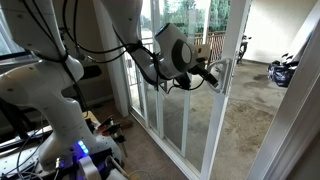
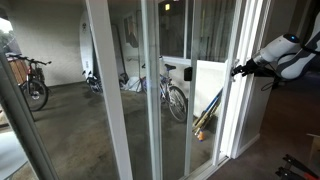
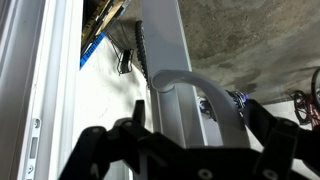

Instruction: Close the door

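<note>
Nearest the wrist camera, dark gripper [image 3: 190,125], jaws spread wide, holding nothing, one finger either side of the white loop handle [image 3: 188,84] on the door [image 3: 165,35] stile; in an exterior view, white arm [image 1: 55,95] at picture left, reaching right to that handle; bicycle [image 2: 175,98] behind the glass in an exterior view.

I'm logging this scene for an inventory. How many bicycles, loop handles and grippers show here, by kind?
Bicycles: 2 seen clearly; a dark shape farther back is too small to tell
Loop handle: 1
Gripper: 1
Total: 4
</note>
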`<state>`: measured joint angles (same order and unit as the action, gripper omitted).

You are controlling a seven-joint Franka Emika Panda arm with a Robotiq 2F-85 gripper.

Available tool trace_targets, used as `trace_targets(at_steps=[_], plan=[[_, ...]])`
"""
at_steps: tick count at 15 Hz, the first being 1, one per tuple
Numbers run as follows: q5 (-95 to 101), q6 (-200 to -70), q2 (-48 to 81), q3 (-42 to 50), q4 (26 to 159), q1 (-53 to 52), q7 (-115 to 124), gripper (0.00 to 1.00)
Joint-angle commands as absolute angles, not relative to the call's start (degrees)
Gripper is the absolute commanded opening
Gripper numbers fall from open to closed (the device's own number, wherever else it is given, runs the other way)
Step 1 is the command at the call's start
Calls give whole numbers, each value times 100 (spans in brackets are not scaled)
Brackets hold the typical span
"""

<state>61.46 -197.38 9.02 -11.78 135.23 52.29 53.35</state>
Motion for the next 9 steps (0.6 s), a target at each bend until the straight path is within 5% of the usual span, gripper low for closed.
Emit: trace_targets(at_steps=[1,9], plan=[[6418,-19683,1075,-1331,13309,5488,5738,100],[7746,-19754,1174,-1471,12991,6204,6370,100]])
